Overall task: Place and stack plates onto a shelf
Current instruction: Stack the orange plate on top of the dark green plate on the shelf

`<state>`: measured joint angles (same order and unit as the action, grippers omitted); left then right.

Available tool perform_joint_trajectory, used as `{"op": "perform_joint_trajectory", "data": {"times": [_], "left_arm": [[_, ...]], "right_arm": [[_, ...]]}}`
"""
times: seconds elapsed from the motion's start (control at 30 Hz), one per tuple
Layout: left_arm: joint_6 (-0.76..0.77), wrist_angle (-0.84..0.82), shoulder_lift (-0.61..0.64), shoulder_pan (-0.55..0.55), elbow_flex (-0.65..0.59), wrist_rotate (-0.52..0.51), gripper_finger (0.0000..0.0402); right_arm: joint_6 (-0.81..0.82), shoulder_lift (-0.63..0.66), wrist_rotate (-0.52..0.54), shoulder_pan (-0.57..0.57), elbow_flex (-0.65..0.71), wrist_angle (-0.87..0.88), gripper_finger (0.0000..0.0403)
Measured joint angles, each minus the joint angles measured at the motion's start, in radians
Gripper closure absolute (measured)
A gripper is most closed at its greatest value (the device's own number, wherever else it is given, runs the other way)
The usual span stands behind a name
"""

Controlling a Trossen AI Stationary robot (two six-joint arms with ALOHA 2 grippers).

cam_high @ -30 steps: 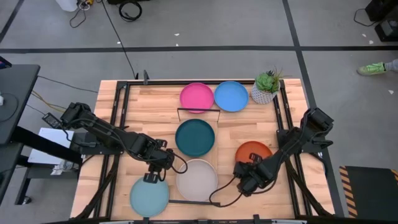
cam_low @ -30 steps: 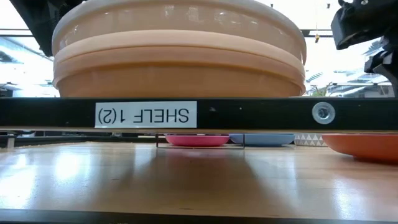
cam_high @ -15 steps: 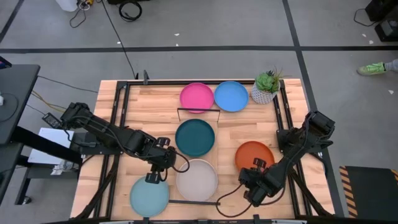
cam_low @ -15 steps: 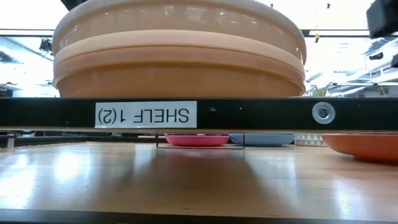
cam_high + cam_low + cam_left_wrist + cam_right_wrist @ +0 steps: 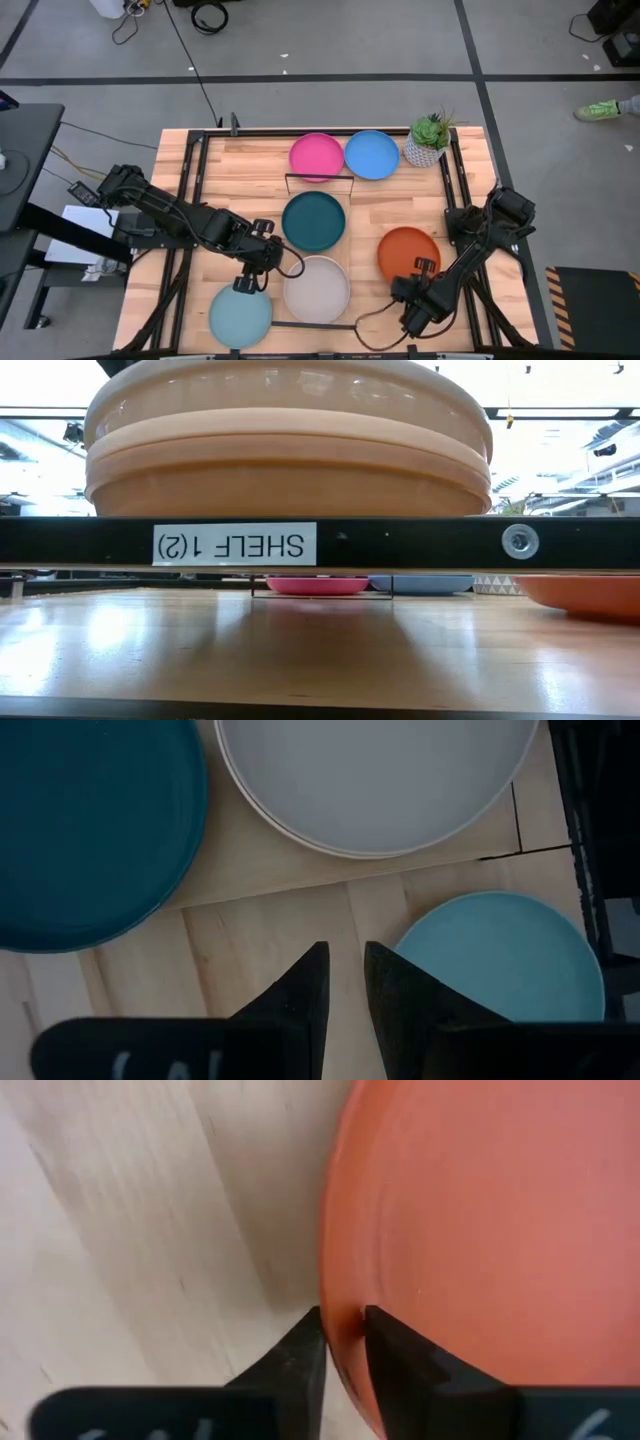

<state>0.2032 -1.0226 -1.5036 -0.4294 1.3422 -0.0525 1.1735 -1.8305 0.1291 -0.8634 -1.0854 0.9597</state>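
The orange plate (image 5: 408, 252) lies on the table right of the shelf (image 5: 346, 232), a pale board with wire rails. My right gripper (image 5: 342, 1325) is closing at its near rim (image 5: 422, 268). On the shelf sit the dark teal plate (image 5: 313, 221) and a stack topped by the cream plate (image 5: 316, 289); the low view shows tan layers (image 5: 288, 470) under it. The light aqua plate (image 5: 240, 316) lies near the table's near left corner. My left gripper (image 5: 245, 285) hovers partly open over bare wood (image 5: 345, 955) beside the aqua plate's far rim (image 5: 500, 960). My right gripper pinches the orange plate's near rim (image 5: 338, 1305) between its two fingers, one finger (image 5: 390, 1342) over the plate's inner face and the other (image 5: 305, 1342) outside it. The fingers come low from the table's near side, pointing almost straight down. Whether the plate is lifted, I cannot tell.
The pink plate (image 5: 317, 156) and blue plate (image 5: 372, 154) lie at the far edge, with a white potted plant (image 5: 428, 140) to their right. Black frame bars (image 5: 190, 200) run along both table sides. Bare wood shows between the shelf and the orange plate.
My right arm has swung toward the table's near right corner, carrying its gripper from the orange plate's left side round to its near rim, and it has left the low view. The plates have stayed where they were.
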Motion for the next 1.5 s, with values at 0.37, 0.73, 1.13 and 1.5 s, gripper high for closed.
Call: {"op": "perform_joint_trajectory", "data": {"times": [0.37,0.73,1.13,1.5], "left_arm": [[-0.016,0.004,0.000,0.000,0.000,0.000,0.0329],[-0.016,0.016,0.000,0.000,0.000,0.000,0.0329],[-0.221,0.094,-0.001,-0.043,-0.001,-0.104,0.0329],[-0.242,0.094,-0.001,-0.107,0.004,-0.370,0.0278]], "right_arm": [[-0.031,0.001,0.011,-0.013,0.000,0.025,0.0384],[-0.207,0.000,0.108,-0.036,-0.112,0.089,0.0390],[-0.303,0.000,0.254,-0.100,-0.207,0.171,0.0390],[-0.418,0.000,0.324,-0.056,-0.306,0.186,0.0390]]}}
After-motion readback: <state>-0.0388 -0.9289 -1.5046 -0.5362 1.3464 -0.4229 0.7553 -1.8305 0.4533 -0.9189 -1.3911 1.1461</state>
